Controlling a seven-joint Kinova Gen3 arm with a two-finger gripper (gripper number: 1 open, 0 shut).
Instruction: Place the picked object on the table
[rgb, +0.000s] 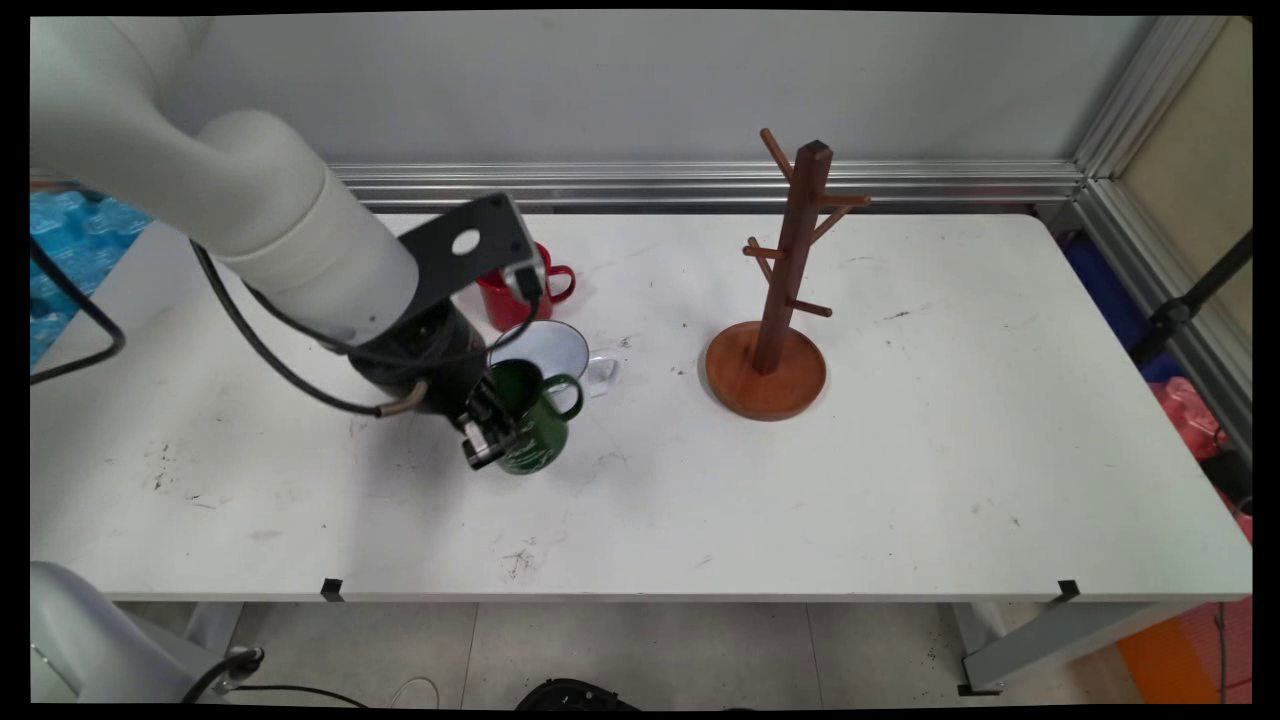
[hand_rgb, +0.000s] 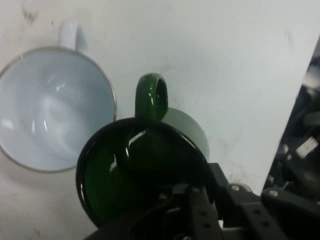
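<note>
Pincer (rgb: 492, 432) is sitting low at the green mug (rgb: 535, 420), w/ one finger apparently going inside the rim and the other outside the wall. It is looking pressed onto the mug's near wall, i.e. pinching the green mug at the rim.

Green mug is held just above the surface (rgb: 900, 480), left of centre, handle pointing away from the arm. White mug (rgb: 553, 352) is sitting just behind it, rims nearly touching in the hand view. Red mug (rgb: 517, 296) is farther back, partly hidden by the wrist bracket. Wooden mug tree (rgb: 790, 290) is standing well apart to the right, pegs bare.

Risks, judging from here: rim-only pinch is looking thin, so the mug could be swinging or slipping out if tilted. White mug is sitting so close that any sideways drag could be knocking it.
</note>
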